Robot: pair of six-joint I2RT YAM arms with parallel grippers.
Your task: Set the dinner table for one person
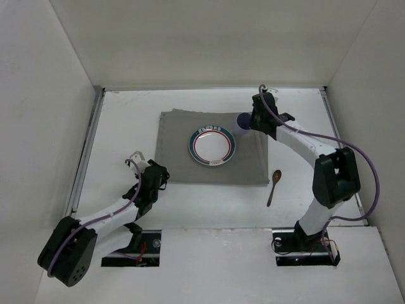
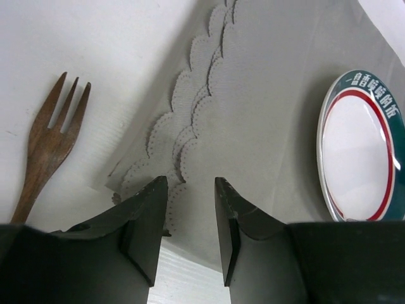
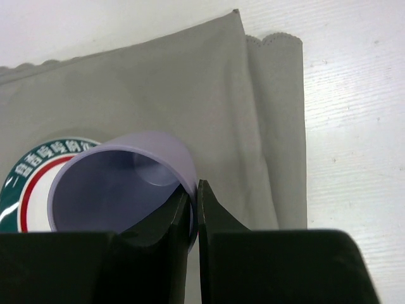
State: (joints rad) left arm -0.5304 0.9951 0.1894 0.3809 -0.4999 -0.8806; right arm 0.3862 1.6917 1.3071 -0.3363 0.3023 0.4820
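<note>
Right pincer point(image 3: 194, 190) pinches a lilac plastic cup point(image 3: 145, 149) at its rim. Left pincer point(image 2: 190, 183) hangs partly open, empty, over a grey cloth mat point(image 2: 266, 114).

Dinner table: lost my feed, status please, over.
Right gripper shut on cup rim. Left gripper open, empty, over mat corner. Plate on mat; fork, spoon on table. Nothing in the way.

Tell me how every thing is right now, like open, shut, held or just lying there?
left gripper: open, holding nothing.
right gripper: shut on the purple cup.
purple cup: held by its wall, empty.
plate: flat on the grey mat, empty.
grey mat: spread out, side edge folded.
fork: lying loose on the dinner table.
spoon: lying loose beside the mat.
</note>
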